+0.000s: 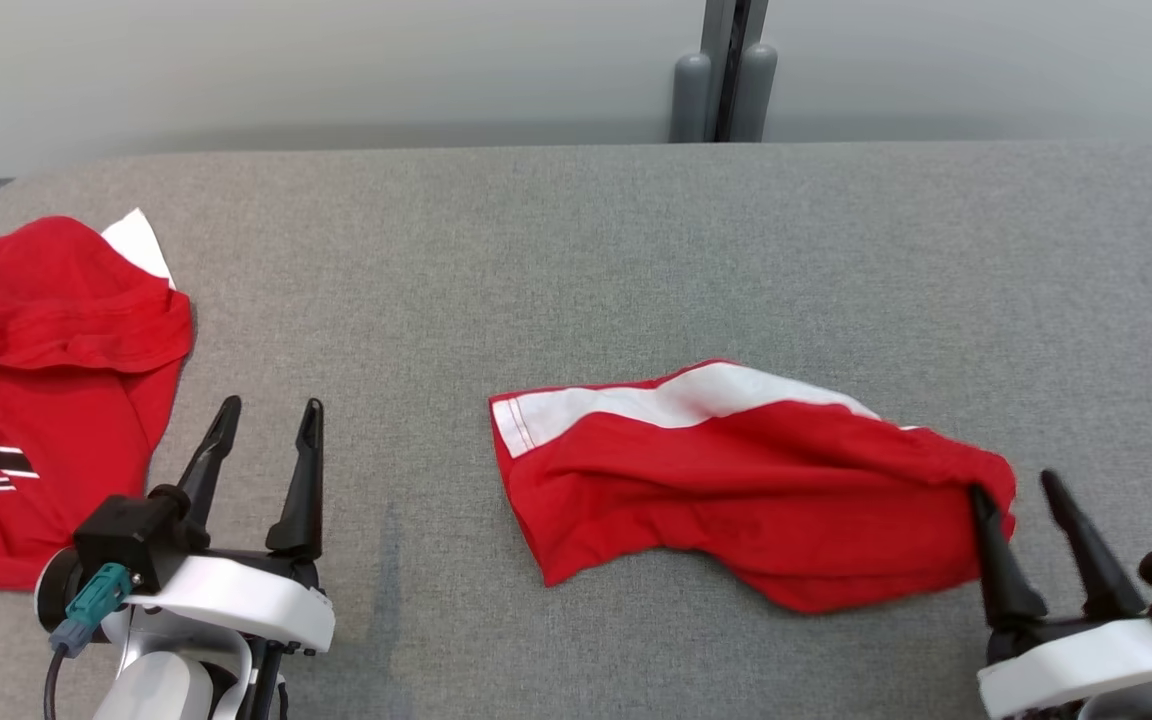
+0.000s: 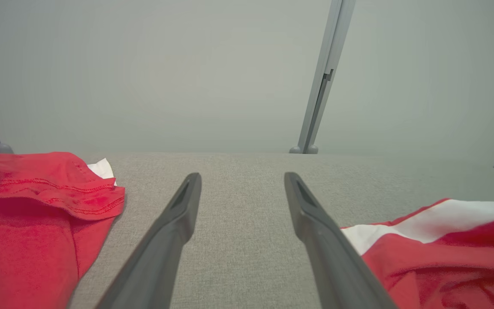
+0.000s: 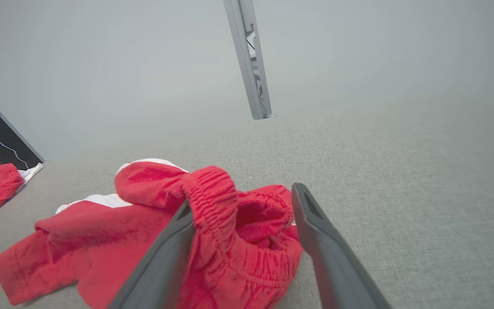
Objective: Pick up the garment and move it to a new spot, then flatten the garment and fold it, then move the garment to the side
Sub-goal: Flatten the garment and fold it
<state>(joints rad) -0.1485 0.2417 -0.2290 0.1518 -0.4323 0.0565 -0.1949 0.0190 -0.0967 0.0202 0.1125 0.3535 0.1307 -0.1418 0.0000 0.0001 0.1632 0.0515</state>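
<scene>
The garment [image 1: 736, 480] is a pair of red shorts with a white side stripe, lying rumpled on the grey table right of centre. My right gripper [image 1: 1012, 485] is open at its right end. In the right wrist view the gathered waistband [image 3: 217, 201] bulges up between the spread fingers of the right gripper [image 3: 242, 197], against the left finger. My left gripper [image 1: 272, 404] hovers open at the lower left, holding nothing. In the left wrist view the left gripper [image 2: 242, 176] points over bare table, with the shorts [image 2: 444, 253] to its right.
A second red garment [image 1: 46, 380] with black and white lettering lies at the table's left edge, close beside the left arm. The grey fabric table [image 1: 636, 250] stretches wide behind the shorts. A grey post [image 1: 726, 70] stands at the far edge before a pale wall.
</scene>
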